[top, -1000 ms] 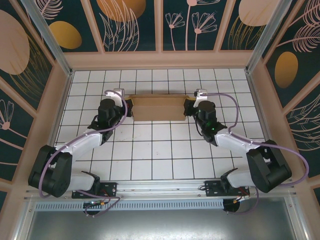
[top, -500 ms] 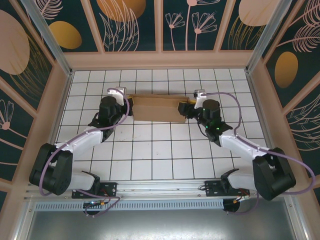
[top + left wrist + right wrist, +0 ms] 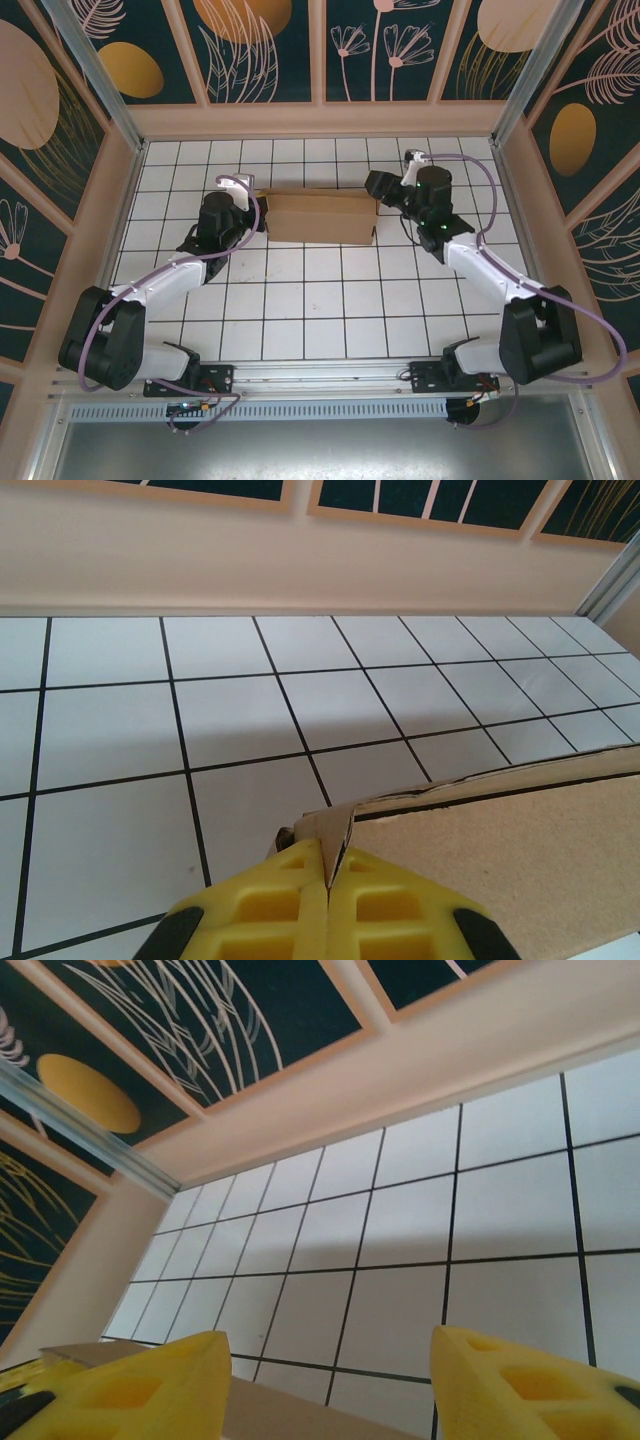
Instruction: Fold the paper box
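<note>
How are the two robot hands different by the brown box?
The left end effector is shut, pinching a corner of the plain brown cardboard box; the right end effector is open with nothing between its fingers. The left one is at the box's left end; the right one is by its right end. Both have yellow fingers.

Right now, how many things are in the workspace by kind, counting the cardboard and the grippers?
paper box: 1, brown cardboard
grippers: 2, the left gripper shut on the paper box's edge and the right gripper open, nothing between its fingers
Total: 3
</note>
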